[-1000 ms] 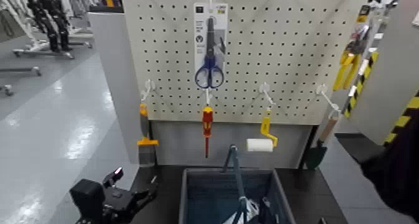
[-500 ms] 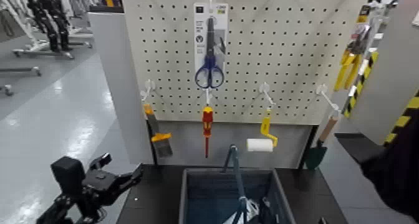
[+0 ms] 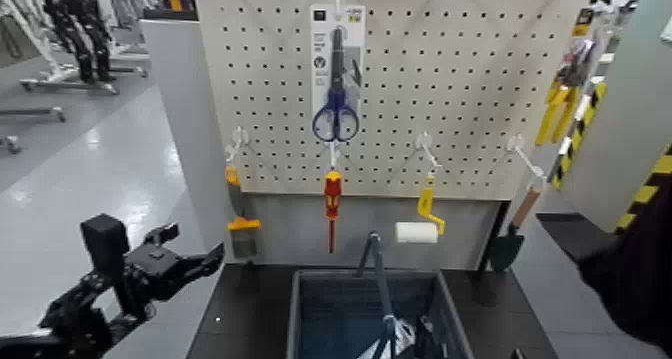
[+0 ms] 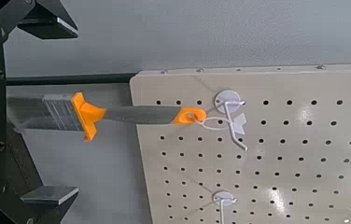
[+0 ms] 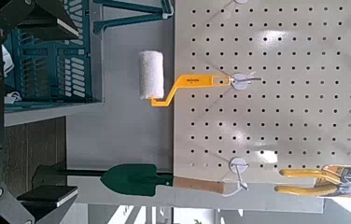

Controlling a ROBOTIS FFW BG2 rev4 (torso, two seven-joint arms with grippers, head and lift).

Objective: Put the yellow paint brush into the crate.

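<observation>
Yellow paint brush: the yellow paint brush (image 3: 237, 219) hangs by its handle loop from a white hook (image 4: 228, 101) at the pegboard's (image 3: 460, 73) lower left corner, bristles down, so it swings free for a grab.
Left gripper: the left gripper (image 3: 190, 263) hovers below and to the left of the brush, fingers spread and holding nothing, aimed at it but well apart.
Crate: the crate (image 3: 296, 313) sits on the dark table below and to the right of that gripper, open top ready to receive the brush.
Right gripper: not seen from the head; its wrist camera faces the roller (image 5: 152, 75) and trowel (image 5: 136, 177), and it is open and holding nothing.
Step in hand: likely the approach, brush not yet taken.
</observation>
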